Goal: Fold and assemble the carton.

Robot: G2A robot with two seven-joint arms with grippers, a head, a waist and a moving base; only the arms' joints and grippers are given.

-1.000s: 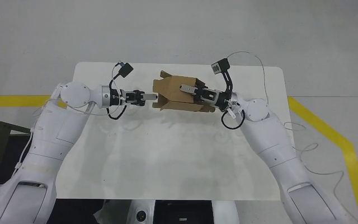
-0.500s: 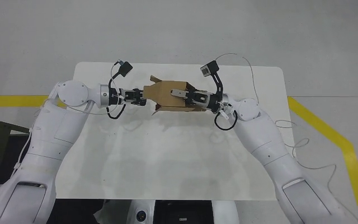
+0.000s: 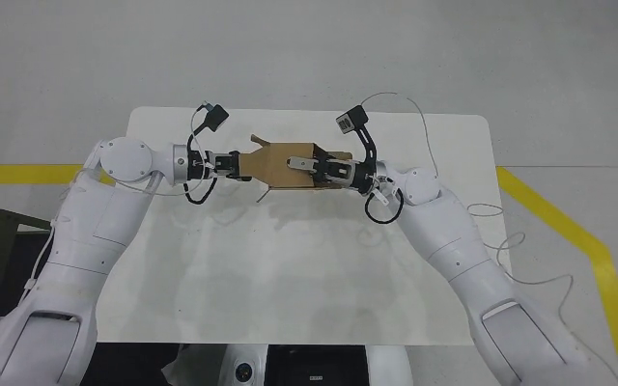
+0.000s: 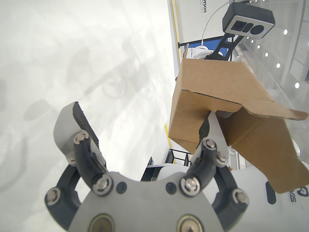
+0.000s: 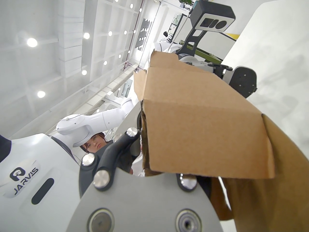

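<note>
A brown carton (image 3: 285, 162) hangs lying on its side above the white table (image 3: 290, 280), held between my two arms, with its end flaps loose. My right gripper (image 3: 307, 165) is shut on the carton's upper wall (image 5: 198, 126); one finger (image 5: 139, 121) lies along the outside and the other is hidden behind the cardboard. My left gripper (image 4: 142, 121) is open at the carton's other end (image 4: 217, 85). One of its fingers (image 4: 207, 126) is tucked under a flap inside the opening, while the other finger (image 4: 80, 121) stands free over the table.
The carton sits over the far middle of the table, near its back edge (image 3: 309, 113). A thin cable (image 3: 425, 125) loops from the right wrist. The wide near half of the table is bare. A yellow floor line (image 3: 550, 212) runs past the table's sides.
My right arm has carried the carton to the left, so its open end now reaches over a finger of the left gripper. The left arm has barely moved.
</note>
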